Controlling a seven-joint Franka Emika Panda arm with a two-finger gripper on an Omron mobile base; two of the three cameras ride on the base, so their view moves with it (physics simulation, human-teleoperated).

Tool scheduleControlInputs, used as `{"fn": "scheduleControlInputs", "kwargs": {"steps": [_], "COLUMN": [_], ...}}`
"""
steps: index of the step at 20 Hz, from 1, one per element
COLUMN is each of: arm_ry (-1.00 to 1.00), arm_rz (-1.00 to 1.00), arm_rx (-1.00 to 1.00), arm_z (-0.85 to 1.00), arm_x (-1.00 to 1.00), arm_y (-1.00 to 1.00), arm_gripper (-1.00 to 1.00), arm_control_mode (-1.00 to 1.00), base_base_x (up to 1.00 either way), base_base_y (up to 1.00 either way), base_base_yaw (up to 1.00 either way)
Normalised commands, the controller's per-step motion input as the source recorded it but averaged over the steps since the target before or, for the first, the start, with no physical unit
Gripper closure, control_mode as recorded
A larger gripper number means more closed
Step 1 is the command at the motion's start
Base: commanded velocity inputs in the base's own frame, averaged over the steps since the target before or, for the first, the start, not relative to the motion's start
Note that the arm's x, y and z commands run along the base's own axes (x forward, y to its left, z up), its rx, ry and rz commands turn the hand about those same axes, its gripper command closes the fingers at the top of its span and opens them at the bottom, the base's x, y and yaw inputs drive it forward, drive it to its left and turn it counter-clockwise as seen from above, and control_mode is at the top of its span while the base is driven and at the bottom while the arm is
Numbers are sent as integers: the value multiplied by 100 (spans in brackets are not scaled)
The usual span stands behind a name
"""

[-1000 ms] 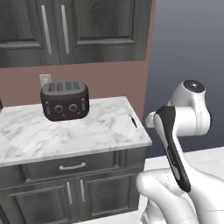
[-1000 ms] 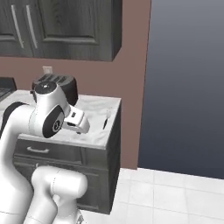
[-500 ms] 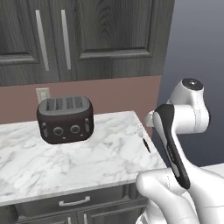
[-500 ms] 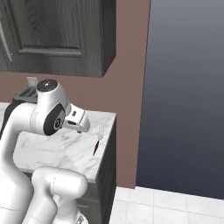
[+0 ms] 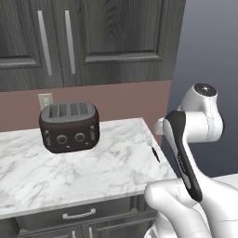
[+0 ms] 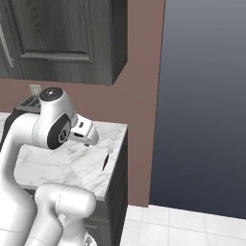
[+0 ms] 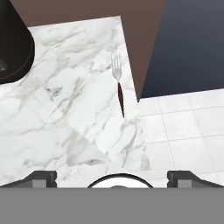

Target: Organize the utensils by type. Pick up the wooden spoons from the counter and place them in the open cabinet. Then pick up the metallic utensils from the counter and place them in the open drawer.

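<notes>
Wall: reddish-brown backsplash [image 5: 125, 100] ran behind the worktop; white outlet plate [image 5: 45, 100] sat on it, just above the toaster.
Upper cabinets: dark grey wood-grain doors [image 5: 116, 37] w/ recessed panels, long grey vertical handles [image 5: 44, 42]; all shut.
Toaster: black 4-slot unit [image 5: 69, 126] stood at rear, near the wall; knobs faced front.
Base cabinets: dark grey fronts below, one drawer w/ a small grey pull [image 5: 79, 214].
Floor: white square tiles [image 7: 188, 127], thin grey grout.
Beyond cabinet end: flat blue-grey backdrop [image 6: 206, 96], darker toward bottom.
Light: even, soft; no hard shadows.
</notes>
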Motion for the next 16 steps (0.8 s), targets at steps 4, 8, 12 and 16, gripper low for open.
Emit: {"fn": "scheduleControlInputs", "kwargs": {"steps": [4,8,12,16], "arm_ry": [0,0,6,8], "arm_rz": [0,0,0,0], "arm_rx": [0,0,0,0], "arm_z": [0,0,-42,-50], "arm_x": [0,0,49,57], "arm_y": [0,0,0,0], "arm_gripper": [-100,-100,-100,-100], "arm_control_mode": [100,100,-100,-100], "base_base_x": [0,13,0,0], "base_base_y": [0,0,0,0], "base_base_yaw": [0,0,0,0]}}
